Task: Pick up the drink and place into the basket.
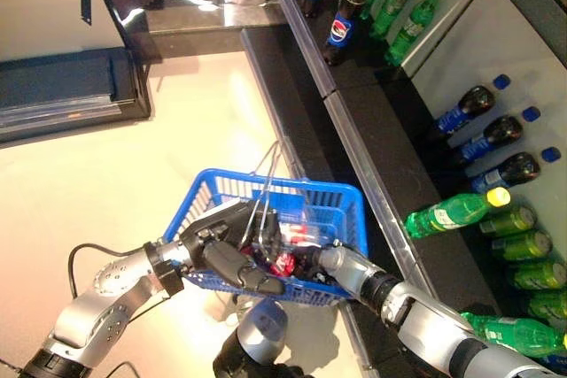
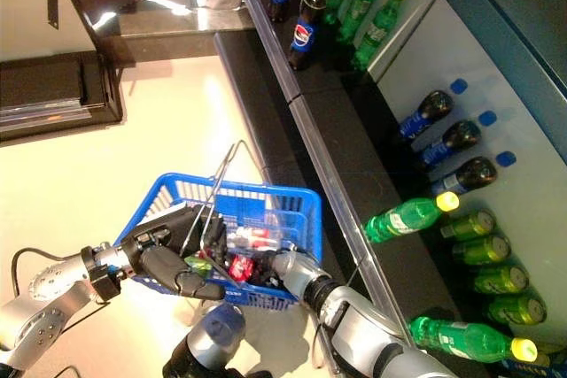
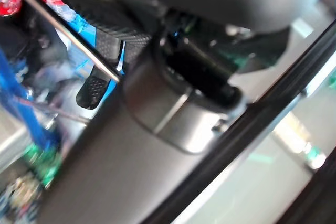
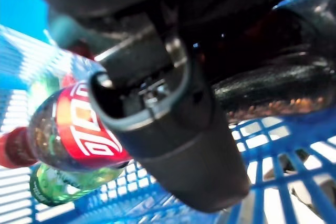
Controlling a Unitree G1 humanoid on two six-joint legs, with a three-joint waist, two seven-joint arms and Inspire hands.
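Observation:
My left hand (image 1: pixel 226 258) is shut on the thin wire handles (image 1: pixel 266 174) of the blue basket (image 1: pixel 221 179) and holds it raised in front of me. Drinks lie in the basket: a red-labelled bottle (image 4: pixel 79 129) and a green bottle (image 4: pixel 63 187) under it. My right hand (image 1: pixel 341 263) reaches into the basket from the right, among the drinks. In the right wrist view its thumb (image 4: pixel 173 129) stands out straight and a dark glossy drink (image 4: pixel 273 90) lies close beside it. Its fingers are hidden.
An open cooler shelf runs along the right behind a metal rail (image 1: pixel 354 148). Dark cola bottles (image 1: pixel 341 28) and green bottles (image 1: pixel 412 28) stand at the far end. More cola bottles (image 1: pixel 487 135), green bottles (image 1: pixel 452 212) and green cans (image 1: pixel 523 245) are nearer. A dark cabinet (image 1: pixel 62 86) stands far left.

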